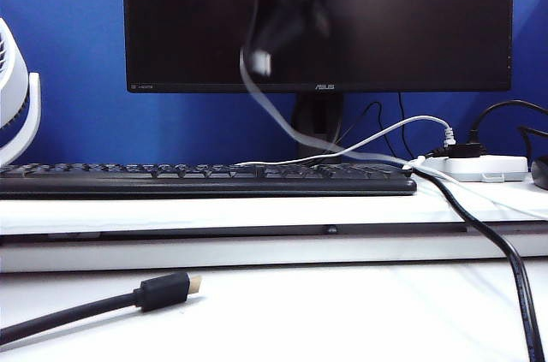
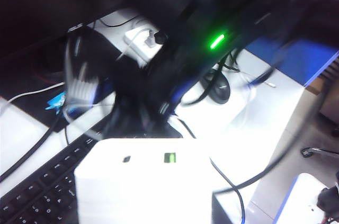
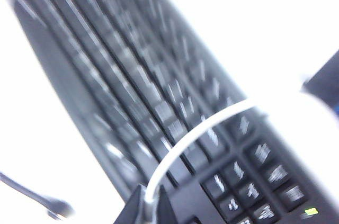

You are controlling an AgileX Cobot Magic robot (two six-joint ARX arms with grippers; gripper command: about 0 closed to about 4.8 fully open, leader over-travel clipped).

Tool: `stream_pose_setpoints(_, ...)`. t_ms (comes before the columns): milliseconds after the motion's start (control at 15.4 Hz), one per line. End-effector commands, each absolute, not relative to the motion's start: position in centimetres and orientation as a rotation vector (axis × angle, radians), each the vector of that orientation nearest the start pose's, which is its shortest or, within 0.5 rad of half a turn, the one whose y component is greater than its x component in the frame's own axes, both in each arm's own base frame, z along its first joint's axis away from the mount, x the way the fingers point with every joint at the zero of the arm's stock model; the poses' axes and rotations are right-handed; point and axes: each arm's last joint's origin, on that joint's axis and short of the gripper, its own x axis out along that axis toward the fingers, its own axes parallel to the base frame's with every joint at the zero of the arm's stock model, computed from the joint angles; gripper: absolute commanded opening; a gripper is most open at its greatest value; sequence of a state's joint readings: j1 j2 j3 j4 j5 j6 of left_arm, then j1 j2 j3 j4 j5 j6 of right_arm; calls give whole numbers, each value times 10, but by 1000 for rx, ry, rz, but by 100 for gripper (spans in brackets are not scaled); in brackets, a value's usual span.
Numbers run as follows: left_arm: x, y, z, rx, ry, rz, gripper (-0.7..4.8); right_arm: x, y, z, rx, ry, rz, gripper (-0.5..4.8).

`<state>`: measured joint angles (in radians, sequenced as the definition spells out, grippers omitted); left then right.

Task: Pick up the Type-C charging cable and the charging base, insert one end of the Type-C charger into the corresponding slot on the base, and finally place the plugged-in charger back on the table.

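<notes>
Right gripper (image 3: 150, 208): jaws pressed together, pinching Type-C charging cable (image 3: 196, 134). Thin white cord rises out from between jaw tips, arcs over black keyboard (image 3: 159, 91). Frame motion-blurred.

Exterior view: right gripper (image 1: 261, 45) blurred, high in front of monitor (image 1: 411, 28); white cable (image 1: 282, 122) hangs from it, trails down past white power strip (image 1: 484, 167) on raised step of table (image 1: 342, 311).

Left gripper: closed on an object. Charging base (image 2: 143, 187), white box, fills view close under the camera, above keyboard (image 2: 37, 192); held in gripper. Blurred dark arm (image 2: 222, 33) beyond base.

Thick black gold-tipped cable (image 1: 163, 289) lies on table front.
</notes>
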<state>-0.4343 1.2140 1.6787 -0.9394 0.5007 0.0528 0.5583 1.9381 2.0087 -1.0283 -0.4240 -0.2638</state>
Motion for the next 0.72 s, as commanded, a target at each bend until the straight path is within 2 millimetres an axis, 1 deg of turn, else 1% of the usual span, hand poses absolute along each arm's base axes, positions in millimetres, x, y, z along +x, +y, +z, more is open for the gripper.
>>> stream_pose_setpoints(65,176,-98,476,30,434,-953,78,323,216,404,-169,636,1075,-1)
stream_pose_setpoints(130,176,-99,478,21,414,-995,74,310,206,435,-94,492,1121,-1)
stream_pose_setpoints(195,176,-99,480,15,392,-1025,57,304,203,450,-60,421,1140,-1)
stream_pose_setpoints(260,176,-101,483,7,353,-1075,49,293,197,471,-10,313,1163,-1)
stream_pose_setpoints(325,176,-102,486,4,320,-1109,49,286,194,486,20,236,1200,-1)
stream_pose_setpoints(520,176,-103,491,4,260,-1158,44,270,186,513,102,107,1282,-1)
stream_pose_setpoints(585,176,-103,493,7,237,-1181,-7,262,182,524,134,56,1311,-1)
stream_pose_setpoints(715,176,-104,497,10,192,-1209,-6,251,176,538,164,-5,1372,-1)
